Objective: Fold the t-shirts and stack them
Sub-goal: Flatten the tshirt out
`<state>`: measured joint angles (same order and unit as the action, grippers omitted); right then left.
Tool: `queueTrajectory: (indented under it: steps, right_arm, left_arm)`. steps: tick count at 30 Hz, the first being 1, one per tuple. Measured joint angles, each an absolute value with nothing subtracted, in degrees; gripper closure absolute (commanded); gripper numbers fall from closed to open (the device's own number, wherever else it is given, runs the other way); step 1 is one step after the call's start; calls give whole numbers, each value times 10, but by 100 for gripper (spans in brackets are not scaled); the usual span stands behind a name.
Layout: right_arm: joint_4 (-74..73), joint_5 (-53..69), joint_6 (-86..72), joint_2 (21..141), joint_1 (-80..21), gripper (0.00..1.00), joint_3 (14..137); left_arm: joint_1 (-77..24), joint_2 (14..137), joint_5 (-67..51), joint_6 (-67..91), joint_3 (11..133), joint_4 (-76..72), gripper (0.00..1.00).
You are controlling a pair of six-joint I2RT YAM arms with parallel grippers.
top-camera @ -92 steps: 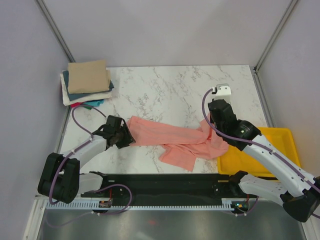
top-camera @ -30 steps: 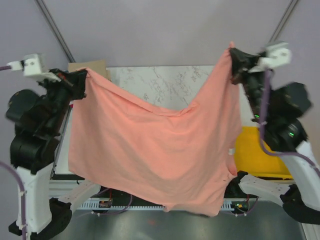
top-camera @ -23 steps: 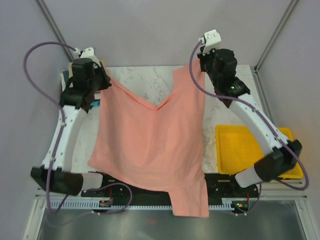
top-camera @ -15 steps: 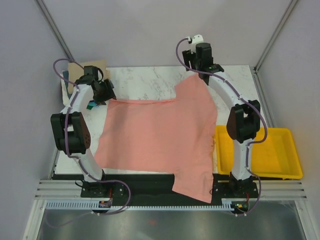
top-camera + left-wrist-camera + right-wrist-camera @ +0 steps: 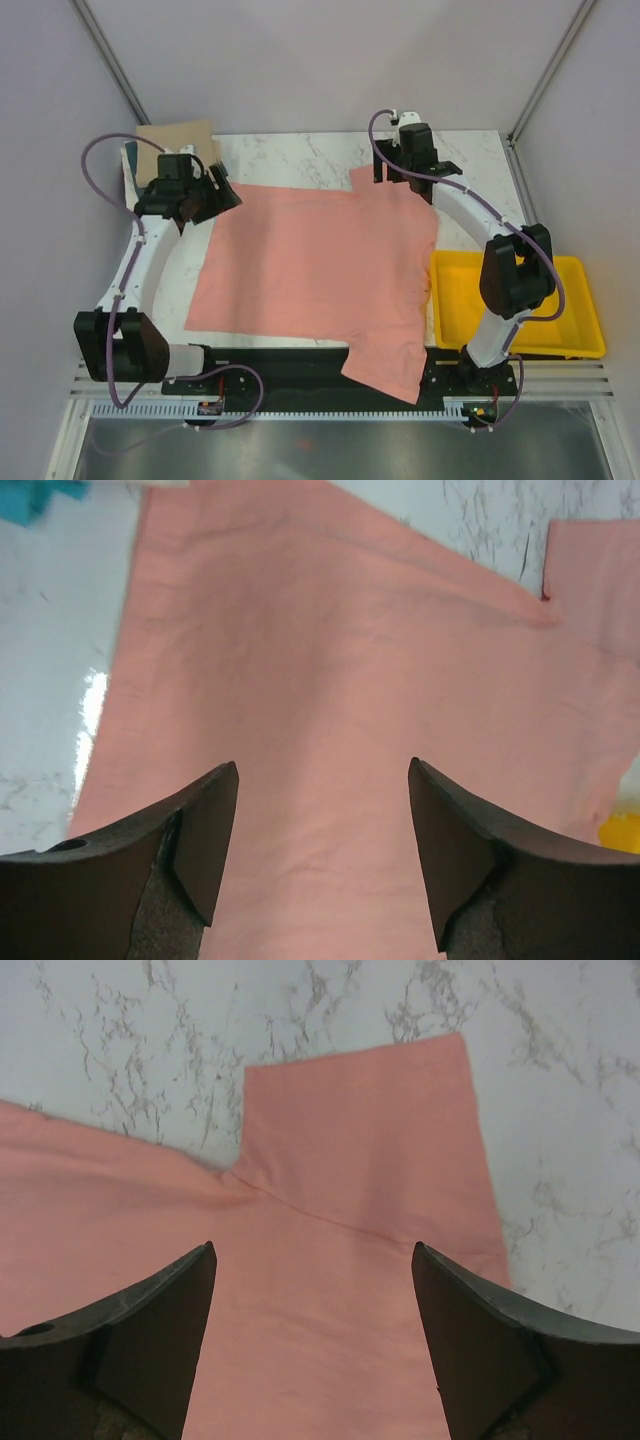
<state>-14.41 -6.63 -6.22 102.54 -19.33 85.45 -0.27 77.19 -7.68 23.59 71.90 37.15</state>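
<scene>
On the marble table [image 5: 300,160] (grey walls [image 5: 300,60] around) lies a salmon-pink t-shirt [image 5: 320,260].

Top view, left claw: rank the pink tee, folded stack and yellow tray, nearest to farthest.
1. Pink tee: spread flat in the middle; its far-left corner lies right at the left claw.
2. Folded stack: just behind the claw, in the far-left corner.
3. Yellow tray: on the opposite side, at the near right.
</scene>
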Motion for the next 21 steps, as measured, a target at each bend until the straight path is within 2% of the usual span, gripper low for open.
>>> queueTrajectory:
  steps: [4,8,15,21]
  right_arm:
    - [-148,-46,-101,1053,-193,15,834]
    - [-169,-26,-124,1144,-193,15,869]
    - [-220,-15,-142,1271,-193,14,970]
    - [-236,-8,-154,1377,-192,14,1132]
  left_arm:
    - [-24,779,-99,283,600,316,27]
    - [-25,833,-108,329,539,278,28]
    - [-25,943,-99,366,544,210,29]
    - [-23,1021,-78,381,615,193,30]
